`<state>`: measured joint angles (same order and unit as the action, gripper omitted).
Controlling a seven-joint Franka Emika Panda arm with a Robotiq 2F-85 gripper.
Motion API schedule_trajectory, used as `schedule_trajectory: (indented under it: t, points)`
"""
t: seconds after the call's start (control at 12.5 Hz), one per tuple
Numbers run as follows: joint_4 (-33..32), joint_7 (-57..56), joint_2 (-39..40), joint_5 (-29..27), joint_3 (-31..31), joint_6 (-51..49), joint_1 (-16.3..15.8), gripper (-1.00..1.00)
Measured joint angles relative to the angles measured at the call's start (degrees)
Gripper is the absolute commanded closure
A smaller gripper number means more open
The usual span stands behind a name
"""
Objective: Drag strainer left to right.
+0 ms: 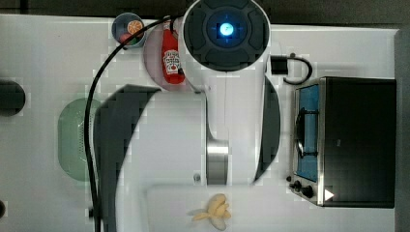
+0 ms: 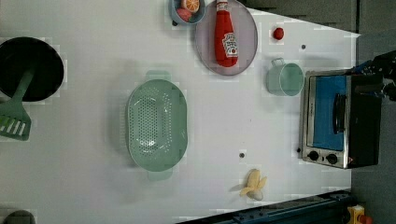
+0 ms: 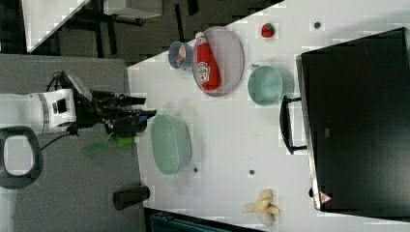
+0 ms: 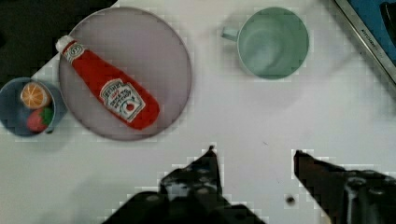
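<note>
The pale mint-green oblong strainer (image 2: 156,123) rests on the white table, its perforated base facing up in the left view. In the top view the strainer (image 1: 72,140) lies at the top view's left, partly covered by the arm. In the right view my gripper (image 3: 144,108) hangs high above the table, well away from the strainer, toward the right view's left. The wrist view has my gripper (image 4: 254,156) open, with bare table between the two black fingertips (image 4: 210,161) and nothing held.
A grey plate (image 2: 247,51) carries a ketchup bottle (image 2: 225,35), with a fruit bowl (image 2: 187,10) beside it. A mint mug (image 2: 285,79), a toaster oven (image 2: 338,121), a banana (image 2: 253,184), a strawberry (image 2: 279,33), a black pan (image 2: 28,67) and a green spatula (image 2: 14,122) also stand on the table.
</note>
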<state>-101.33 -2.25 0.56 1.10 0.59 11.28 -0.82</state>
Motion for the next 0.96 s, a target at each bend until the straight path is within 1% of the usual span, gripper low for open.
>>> schedule_trajectory:
  t: [0.08, 0.16, 0.24, 0.32, 0.48, 0.64, 0.8, 0.96]
  points:
    - [-6.55, 3.03, -5.43, -0.06, 0.22, -4.13, 0.21, -0.59]
    - [-11.75, 5.57, -11.42, 0.41, 0.22, -7.75, 0.54, -0.81]
    - [-15.39, 7.41, -16.75, 0.85, 0.21, -9.38, 0.81, -0.99]
    - [-16.95, 8.65, -20.94, 0.74, 0.13, -8.59, 0.79, -1.0]
    - [-14.6, 9.84, -24.8, -0.54, -1.3, -4.78, 1.45, -1.0]
    - [-11.19, 12.71, -24.36, -2.92, -4.84, -2.17, 1.48, -1.0]
    - [-11.02, 15.91, -22.36, -2.59, -10.49, 0.1, 1.37, -1.0]
    - [-11.97, 22.16, -18.64, -2.73, -16.76, 2.36, 1.38, -1.0]
